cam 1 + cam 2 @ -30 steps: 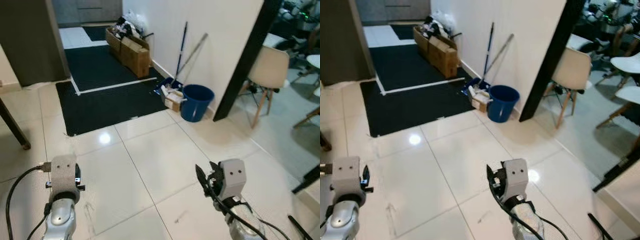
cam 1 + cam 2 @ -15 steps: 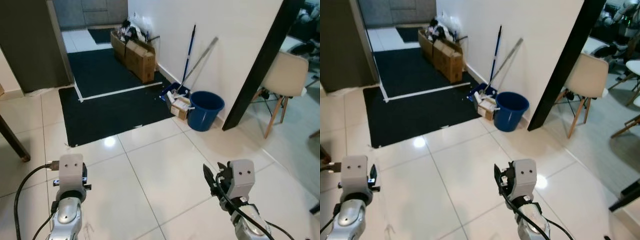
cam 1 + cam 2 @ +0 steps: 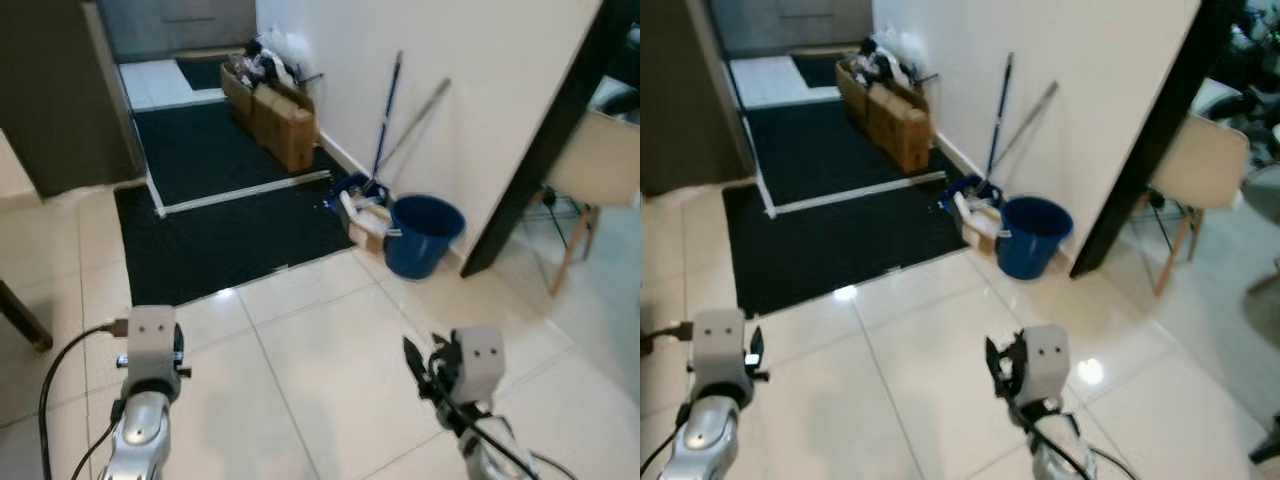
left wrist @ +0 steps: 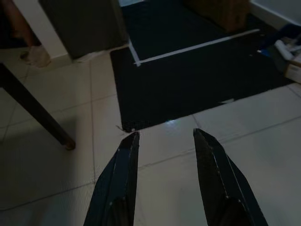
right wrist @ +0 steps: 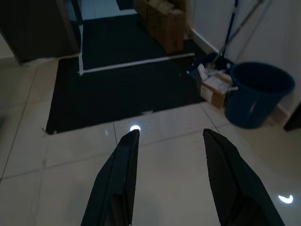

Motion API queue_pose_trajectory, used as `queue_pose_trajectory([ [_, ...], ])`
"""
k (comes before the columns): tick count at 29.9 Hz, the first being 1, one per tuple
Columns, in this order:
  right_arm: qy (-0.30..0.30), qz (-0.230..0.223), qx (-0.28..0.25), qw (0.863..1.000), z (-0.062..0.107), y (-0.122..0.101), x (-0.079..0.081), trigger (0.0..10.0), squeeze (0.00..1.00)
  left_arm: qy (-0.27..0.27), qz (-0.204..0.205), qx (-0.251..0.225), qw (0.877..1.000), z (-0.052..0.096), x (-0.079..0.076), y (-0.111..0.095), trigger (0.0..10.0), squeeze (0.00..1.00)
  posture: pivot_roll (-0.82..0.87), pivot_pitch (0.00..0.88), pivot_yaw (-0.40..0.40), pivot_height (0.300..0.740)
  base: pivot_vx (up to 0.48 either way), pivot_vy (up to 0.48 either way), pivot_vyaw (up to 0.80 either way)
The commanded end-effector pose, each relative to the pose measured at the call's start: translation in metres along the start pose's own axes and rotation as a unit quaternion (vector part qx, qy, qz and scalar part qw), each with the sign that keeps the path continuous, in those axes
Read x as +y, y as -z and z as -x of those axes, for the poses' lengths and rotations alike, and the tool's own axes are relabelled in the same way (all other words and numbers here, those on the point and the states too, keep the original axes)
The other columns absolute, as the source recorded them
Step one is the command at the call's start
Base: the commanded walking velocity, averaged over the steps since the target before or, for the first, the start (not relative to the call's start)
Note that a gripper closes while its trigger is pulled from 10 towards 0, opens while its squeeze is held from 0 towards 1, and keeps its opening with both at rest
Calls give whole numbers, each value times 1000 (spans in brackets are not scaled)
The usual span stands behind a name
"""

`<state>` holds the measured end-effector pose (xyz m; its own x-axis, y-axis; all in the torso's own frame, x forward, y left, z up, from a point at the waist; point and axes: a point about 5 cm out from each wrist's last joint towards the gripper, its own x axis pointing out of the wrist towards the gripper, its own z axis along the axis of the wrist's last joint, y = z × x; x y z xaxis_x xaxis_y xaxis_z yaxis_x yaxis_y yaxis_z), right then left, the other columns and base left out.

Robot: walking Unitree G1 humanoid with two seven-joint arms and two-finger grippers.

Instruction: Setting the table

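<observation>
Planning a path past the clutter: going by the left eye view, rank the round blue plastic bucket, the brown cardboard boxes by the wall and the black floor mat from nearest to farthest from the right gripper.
1. Round blue plastic bucket, ahead, at the wall.
2. Black floor mat, ahead-left of the right gripper.
3. Brown cardboard boxes, far along the wall.

**No legible text in any view**

Checked all cams, nothing readable. Cardboard boxes by the wall: no print or labels I can make out (too small + blurry). Small carton next to the blue bucket: pale patches on it, could be a label, can't read. Bucket itself: plain, no brand visible. Wrist cam housings on both arms: two dark dots each, no markings legible. Black mat w/ white stripe: just a line, not a sign. Wrist views too dark for any fine detail.
</observation>
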<state>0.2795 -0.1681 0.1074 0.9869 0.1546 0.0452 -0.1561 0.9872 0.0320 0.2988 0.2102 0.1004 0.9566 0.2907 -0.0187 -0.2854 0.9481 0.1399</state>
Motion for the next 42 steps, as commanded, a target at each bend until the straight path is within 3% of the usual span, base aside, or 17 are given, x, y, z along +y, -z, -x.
queue_pose_trajectory([
  [1, 1, -10, 14, 1000, 5, 9, 3, 10000, 0, 1, -5, 16, 1000, 3, 1, 9, 10000, 0, 40, 107, 45, 740, 480, 0, 0],
  [42, 1, -8, 15, 1000, 6, 11, 1, 10000, 0, 24, -4, 13, 1000, 1, -11, 8, 10000, 0, 28, 101, 54, 740, 480, 0, 0],
])
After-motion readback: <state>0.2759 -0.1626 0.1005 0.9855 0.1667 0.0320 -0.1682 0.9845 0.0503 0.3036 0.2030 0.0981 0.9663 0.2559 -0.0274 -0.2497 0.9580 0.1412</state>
